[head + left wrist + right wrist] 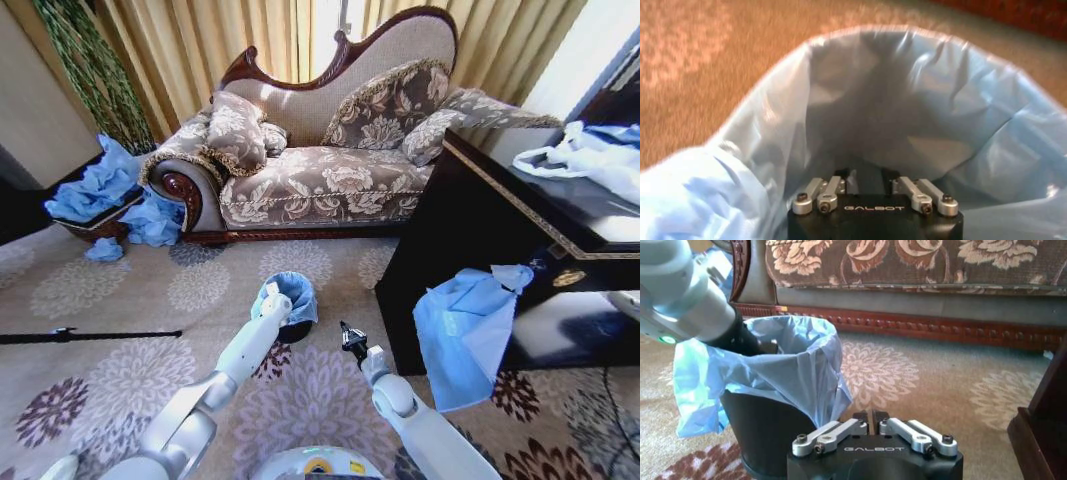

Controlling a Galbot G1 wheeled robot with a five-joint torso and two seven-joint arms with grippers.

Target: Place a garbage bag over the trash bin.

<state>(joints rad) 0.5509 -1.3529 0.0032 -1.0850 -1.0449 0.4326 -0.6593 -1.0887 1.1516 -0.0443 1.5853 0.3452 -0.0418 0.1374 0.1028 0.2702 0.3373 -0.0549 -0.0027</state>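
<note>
The left tool's (870, 175) fingertips are hidden inside the garbage bag (907, 100).

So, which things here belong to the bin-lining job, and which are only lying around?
For the job:
- garbage bag, draped over the bin
- trash bin
- left end effector, inside the bag
- right end effector, beside the bin

Lying about:
- sofa
- heap of blue bags
- white bag

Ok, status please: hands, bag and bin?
Left hand down inside the bag. Right hand free beside the bin, fingers together. Bag draped over the bin rim, one side hanging loose.
</note>
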